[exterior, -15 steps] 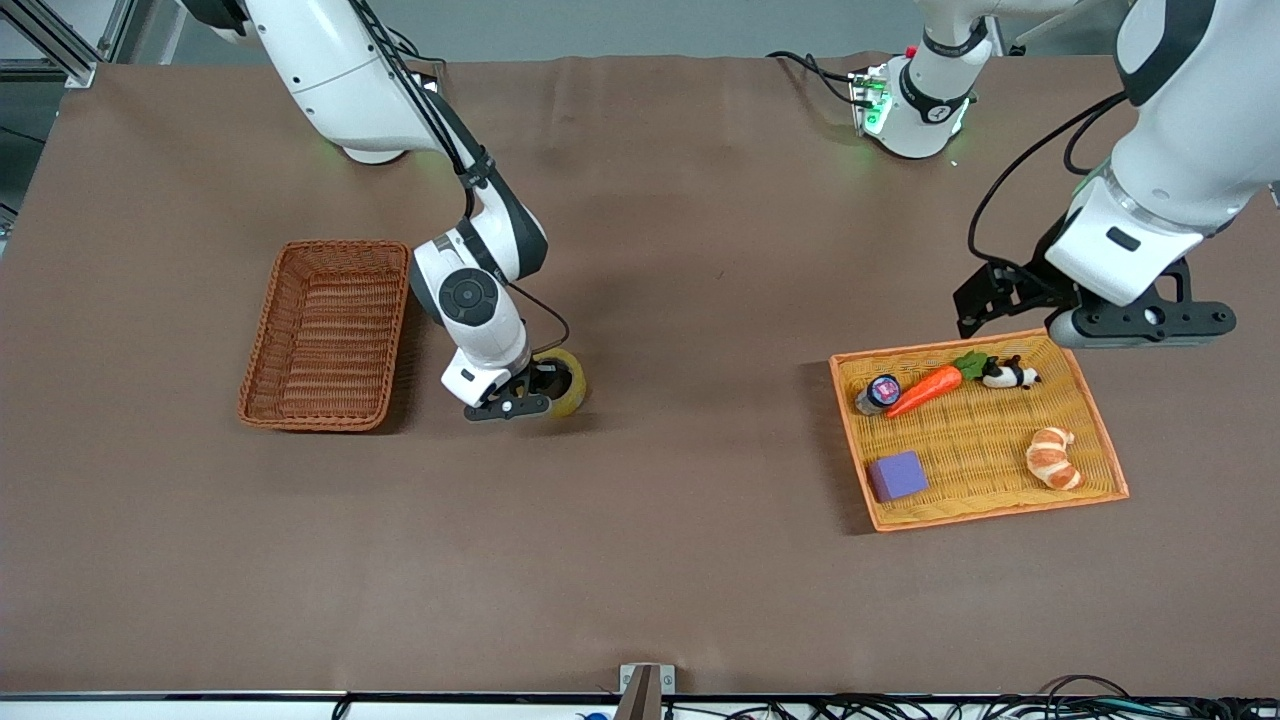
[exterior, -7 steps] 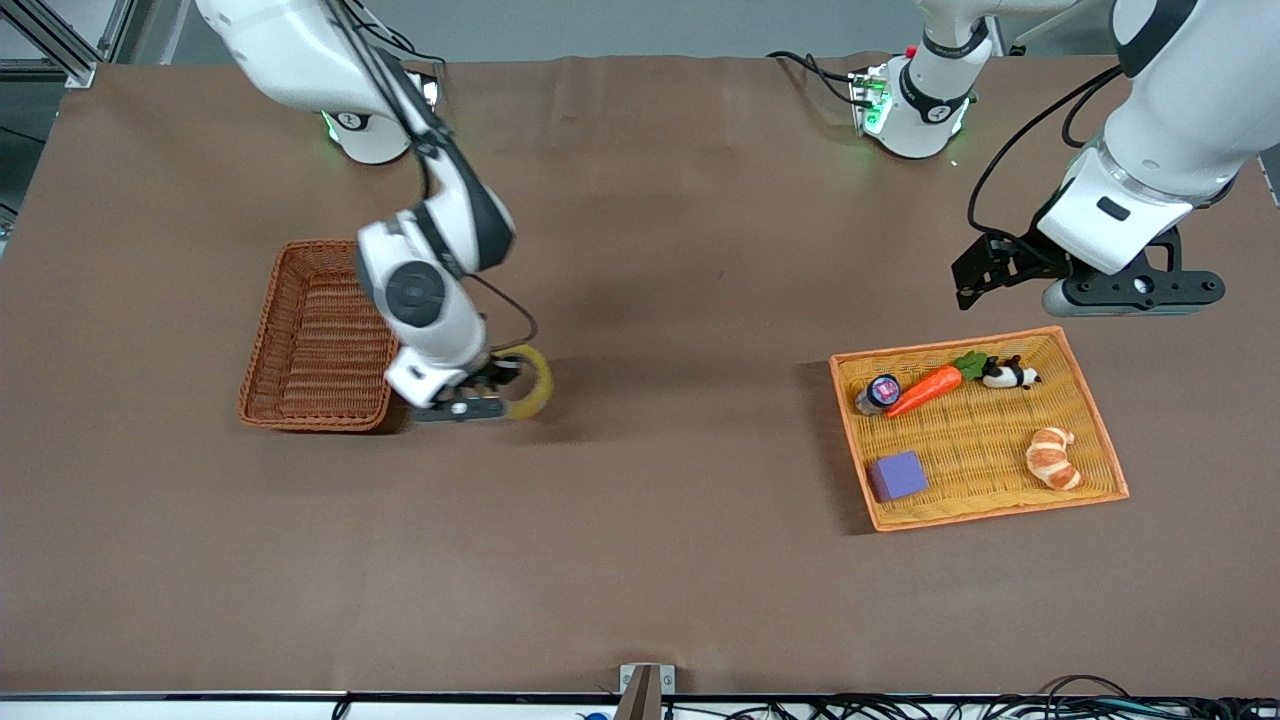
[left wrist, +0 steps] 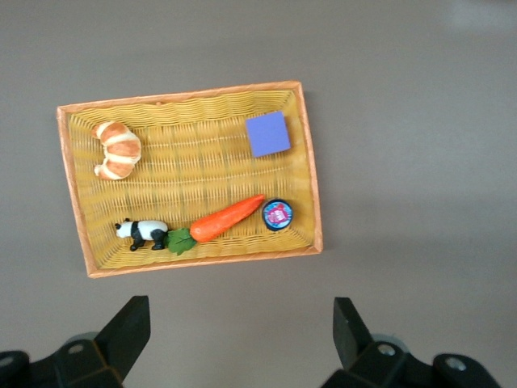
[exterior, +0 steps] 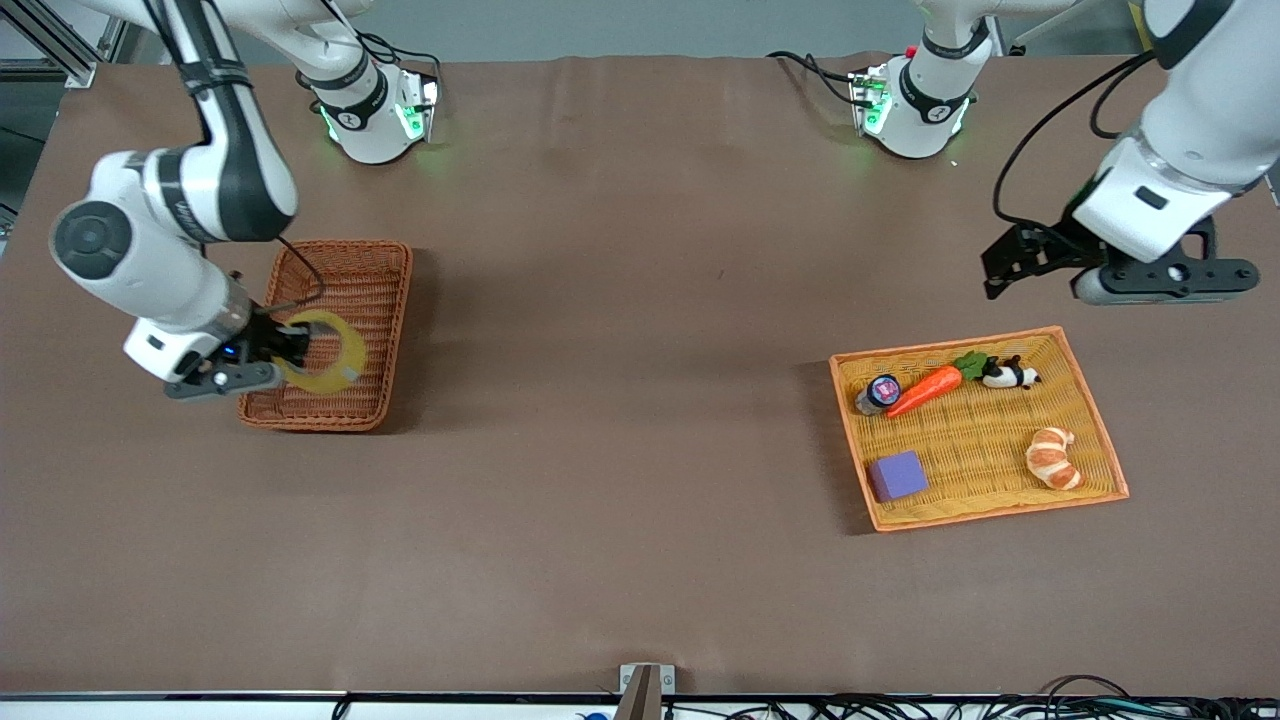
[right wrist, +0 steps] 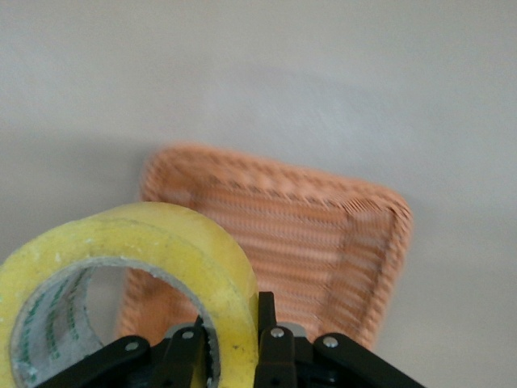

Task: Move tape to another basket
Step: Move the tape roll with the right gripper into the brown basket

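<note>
Yellowish tape [exterior: 325, 352] in right gripper [exterior: 268, 355] over basket [exterior: 352, 262].

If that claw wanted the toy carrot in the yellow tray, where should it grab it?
Probably across the orange toy carrot's thick middle, coming straight down. It lies flat and slanted in the yellow woven tray, its leafy end by a panda figure, its tip by a small round jar.

One tape [exterior: 325, 352], two baskets [exterior: 340, 290].

The right gripper [exterior: 268, 357] hangs clamped on the tape over the table's right-arm end, wrist bent sideways. The left gripper [exterior: 1040, 262] waits with fingers spread wide, above the left-arm end.
</note>
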Available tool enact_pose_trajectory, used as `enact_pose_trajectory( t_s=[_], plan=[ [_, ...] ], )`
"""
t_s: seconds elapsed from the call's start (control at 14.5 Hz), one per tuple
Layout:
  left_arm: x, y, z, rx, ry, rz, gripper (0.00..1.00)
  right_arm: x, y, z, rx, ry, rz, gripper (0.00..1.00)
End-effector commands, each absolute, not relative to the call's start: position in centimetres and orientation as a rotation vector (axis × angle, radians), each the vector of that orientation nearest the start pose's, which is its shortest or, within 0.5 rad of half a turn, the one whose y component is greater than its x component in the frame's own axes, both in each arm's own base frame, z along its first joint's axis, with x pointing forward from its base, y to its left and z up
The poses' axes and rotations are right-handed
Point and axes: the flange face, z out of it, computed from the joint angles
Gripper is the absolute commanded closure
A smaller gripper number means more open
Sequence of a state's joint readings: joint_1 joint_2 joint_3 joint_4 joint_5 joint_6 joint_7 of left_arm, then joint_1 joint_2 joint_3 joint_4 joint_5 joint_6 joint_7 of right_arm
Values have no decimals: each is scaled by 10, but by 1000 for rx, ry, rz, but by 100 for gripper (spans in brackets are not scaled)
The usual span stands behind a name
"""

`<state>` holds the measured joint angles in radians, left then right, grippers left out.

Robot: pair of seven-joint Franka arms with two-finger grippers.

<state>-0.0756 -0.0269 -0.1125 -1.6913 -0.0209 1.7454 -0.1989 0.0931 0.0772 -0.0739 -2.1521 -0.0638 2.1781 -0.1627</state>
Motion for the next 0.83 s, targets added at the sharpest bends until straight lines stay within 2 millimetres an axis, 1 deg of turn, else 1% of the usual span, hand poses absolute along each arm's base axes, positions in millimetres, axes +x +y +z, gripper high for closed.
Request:
enact_pose_trajectory(
  t_s=[0.0, 0.07, 0.21, 0.28, 0.34, 0.41, 0.55, 0.62, 0.69, 0.76],
  plan=[
    [544, -93, 597, -3204, -20, -130, 0, 508, -14, 332, -3176, -402, 103, 100],
    [545, -91, 597, -3204, -28, -132, 0, 499, -13, 318, -3172, -406, 117, 100],
    [546, -91, 596, -3204, -23, -133, 0, 480, -16, 287, -3171, -407, 59, 99],
    [547, -89, 595, -3204, -31, -130, 0, 473, -25, 277, -3179, -398, 7, 99],
    [547, -90, 593, -3203, -28, -118, 0, 468, -30, 263, -3187, -406, -38, 99],
    [549, -83, 592, -3201, -44, -114, 0, 467, -32, 252, -3187, -408, -38, 99],
    [549, -79, 592, -3193, -62, -108, 0, 467, -36, 242, -3191, -411, -33, 97],
    [550, -77, 591, -3189, -73, -107, 0, 466, -39, 236, -3194, -419, -37, 95],
    [550, -74, 592, -3187, -77, -110, 0, 466, -40, 231, -3193, -415, -29, 89],
    [551, -73, 593, -3186, -96, -114, 0, 467, -40, 230, -3193, -418, -32, 77]
  ],
)
